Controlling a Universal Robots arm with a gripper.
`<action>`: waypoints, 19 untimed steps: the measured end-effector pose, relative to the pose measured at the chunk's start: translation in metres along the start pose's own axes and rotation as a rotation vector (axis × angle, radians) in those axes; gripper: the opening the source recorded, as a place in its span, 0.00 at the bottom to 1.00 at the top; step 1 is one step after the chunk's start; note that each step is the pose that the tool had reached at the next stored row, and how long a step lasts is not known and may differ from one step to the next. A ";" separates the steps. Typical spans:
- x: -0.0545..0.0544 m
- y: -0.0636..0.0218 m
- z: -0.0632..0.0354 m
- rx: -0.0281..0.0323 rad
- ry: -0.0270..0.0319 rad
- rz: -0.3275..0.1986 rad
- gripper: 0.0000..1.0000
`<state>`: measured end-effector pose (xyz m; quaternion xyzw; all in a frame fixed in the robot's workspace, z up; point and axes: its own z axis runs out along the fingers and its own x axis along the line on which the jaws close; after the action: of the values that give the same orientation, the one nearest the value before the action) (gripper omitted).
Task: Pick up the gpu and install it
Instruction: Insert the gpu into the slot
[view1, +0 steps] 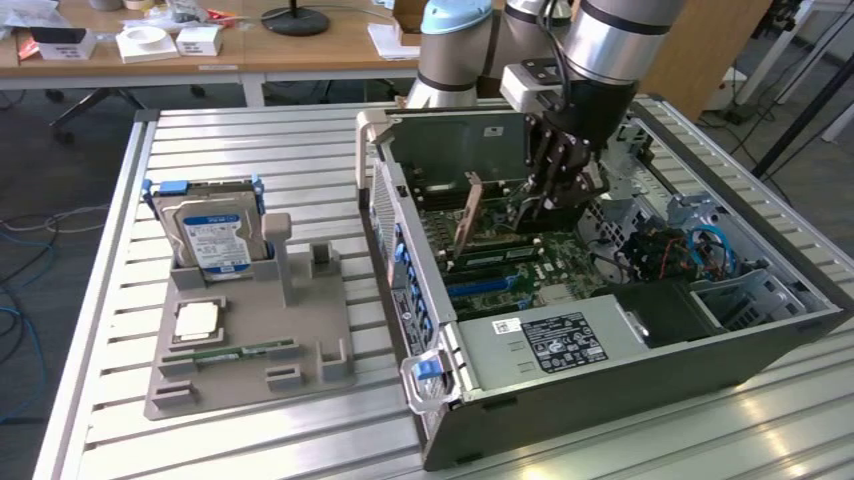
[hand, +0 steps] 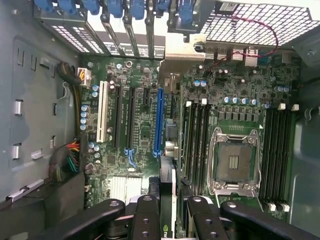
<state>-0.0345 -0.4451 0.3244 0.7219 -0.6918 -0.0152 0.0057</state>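
Observation:
The open computer case (view1: 627, 400) lies on its side on the slatted table. My gripper (view1: 554, 195) reaches down into it over the motherboard (hand: 140, 150). The gripper (hand: 170, 212) is shut on the gpu (hand: 168, 192), a thin black card seen edge-on between the two black fingers (hand: 146, 215). The card hangs upright just beside the long blue slot (hand: 160, 120), apart from the board. Its pale metal bracket end (view1: 465, 220) points toward the case's rear slot openings (hand: 125, 35).
On the exterior view's left, a grey fixture tray (view1: 254, 375) holds a silver hard drive (view1: 214, 235), a processor chip (view1: 198, 320) and a green memory stick (view1: 240, 352). Inside the case are the power supply (view1: 561, 340), an empty processor socket (hand: 235, 160) and a white slot (hand: 103, 112).

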 end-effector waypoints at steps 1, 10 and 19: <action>0.000 0.0002 0.0008 0.0002 -0.0003 0.000 0.26; 0.000 0.0009 0.0104 0.0001 0.0000 0.000 0.26; 0.003 0.0013 0.0148 0.0002 -0.0008 -0.003 0.26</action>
<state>-0.0361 -0.4483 0.3096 0.7229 -0.6907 -0.0154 0.0053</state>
